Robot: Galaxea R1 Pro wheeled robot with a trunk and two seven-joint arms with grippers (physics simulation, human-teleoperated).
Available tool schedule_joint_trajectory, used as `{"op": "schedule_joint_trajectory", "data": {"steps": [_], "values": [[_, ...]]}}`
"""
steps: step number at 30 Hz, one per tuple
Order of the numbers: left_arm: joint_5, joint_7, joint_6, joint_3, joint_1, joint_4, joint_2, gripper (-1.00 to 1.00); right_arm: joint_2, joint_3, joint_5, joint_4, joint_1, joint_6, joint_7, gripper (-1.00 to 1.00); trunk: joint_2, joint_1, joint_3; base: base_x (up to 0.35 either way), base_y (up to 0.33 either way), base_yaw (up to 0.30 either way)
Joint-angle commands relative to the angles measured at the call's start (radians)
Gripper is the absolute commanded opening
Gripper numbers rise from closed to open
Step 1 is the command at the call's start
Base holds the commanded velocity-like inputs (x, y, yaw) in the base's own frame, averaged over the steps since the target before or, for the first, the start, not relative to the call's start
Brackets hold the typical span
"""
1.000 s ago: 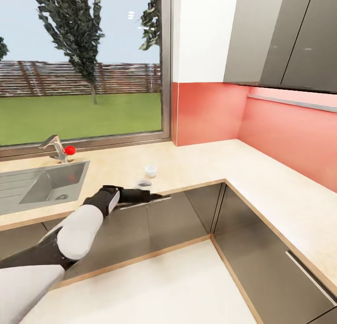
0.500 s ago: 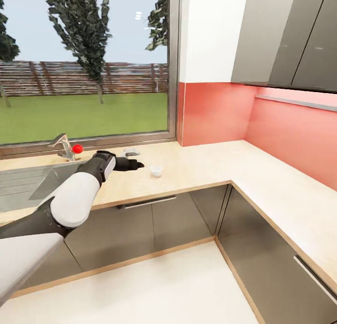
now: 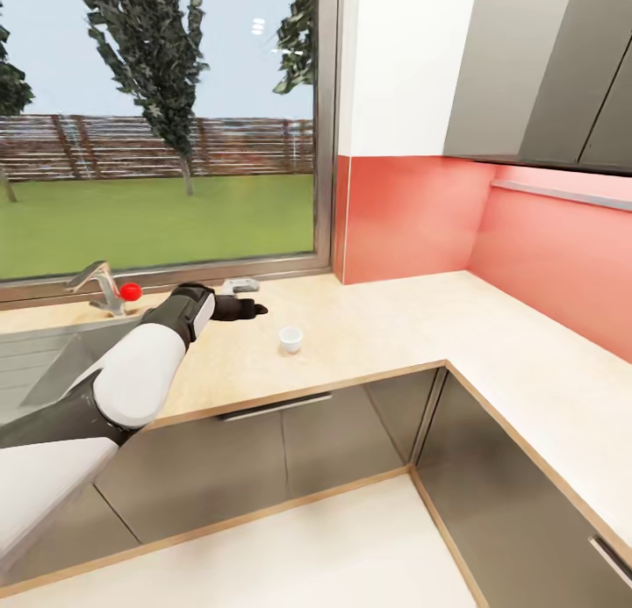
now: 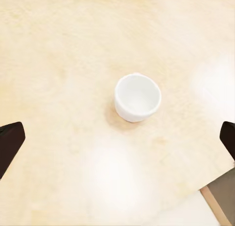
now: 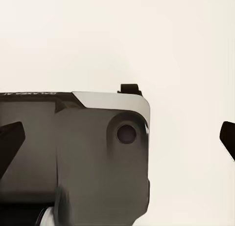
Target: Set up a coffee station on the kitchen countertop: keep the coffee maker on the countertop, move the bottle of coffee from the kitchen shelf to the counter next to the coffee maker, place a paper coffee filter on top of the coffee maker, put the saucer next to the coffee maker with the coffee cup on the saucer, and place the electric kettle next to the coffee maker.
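In the head view, a light, L-shaped desk (image 3: 369, 327) is seen under a big window. A small white coffee cup (image 3: 290, 339) is stood upright on the desk, near the front edge. The left hand (image 3: 254, 309) is held out above the desk, just beside the cup on the sink side and a bit farther back, not touching it. From this view it cannot be told if the hand is spread or clenched. A small grey thing (image 3: 239, 285) is seen at the far side of the hand; it is part of the hand itself. A sink (image 3: 44, 362) is set into the desk at the left, with a tap (image 3: 98, 285) that has a red knob (image 3: 131, 290). Dark cupboard doors (image 3: 263, 450) are seen under the desk, and a pink wall (image 3: 412, 213) is seen behind it.

In the left wrist view, the coffee cup (image 4: 137, 97) is seen from above, standing open side up on the desk (image 4: 58, 50). Nothing is seen inside it. The two dark fingertips (image 4: 10, 143) of the left hand are seen far apart at the two edges, so the hand is released and nothing is held. The cup is well clear of both fingertips.

In the right wrist view, the dark fingertips (image 5: 11, 138) of the right hand are also spread wide, with nothing gripped. A dark grey robot part (image 5: 73, 157) is seen in front of a plain pale background.
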Motion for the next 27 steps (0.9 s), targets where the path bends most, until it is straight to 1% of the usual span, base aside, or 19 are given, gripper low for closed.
{"op": "schedule_joint_trajectory", "data": {"steps": [1,11,16,17,22,26,27], "values": [[-0.011,-0.007,0.004,0.007,-0.001,-0.003,-0.001,1.0,0.0,0.008,-0.009,0.0,-0.001,0.001,-0.001,1.0,-0.002,0.001,-0.002,0.334,-0.005,0.0],[-0.011,-0.006,0.002,0.007,0.035,-0.004,0.0,1.0,0.0,0.008,-0.008,0.0,0.0,0.001,-0.001,1.0,-0.002,0.001,-0.002,0.322,-0.072,0.0],[-0.011,-0.006,-0.001,0.007,0.077,-0.006,0.0,1.0,0.0,0.008,-0.008,0.0,-0.001,0.001,-0.001,1.0,-0.002,0.001,-0.002,0.319,-0.009,0.0],[-0.011,-0.006,-0.001,0.007,0.105,-0.008,0.0,1.0,0.0,0.008,-0.008,0.0,0.0,0.001,-0.001,1.0,-0.002,0.001,-0.002,0.239,0.0,0.0],[-0.01,-0.007,-0.003,0.008,0.146,-0.009,0.0,1.0,0.0,0.008,-0.008,0.0,0.0,0.001,-0.001,1.0,-0.002,0.001,-0.002,0.094,0.0,0.0],[-0.009,-0.007,-0.006,0.009,0.166,-0.009,0.0,1.0,0.001,0.008,-0.008,0.0,0.0,0.001,-0.001,1.0,-0.002,0.001,-0.002,0.044,0.0,0.0],[-0.01,-0.006,-0.028,0.009,0.174,-0.01,0.0,1.0,0.001,0.008,-0.008,0.0,0.0,0.001,-0.002,1.0,-0.002,0.001,-0.002,0.291,0.0,0.0]]}}
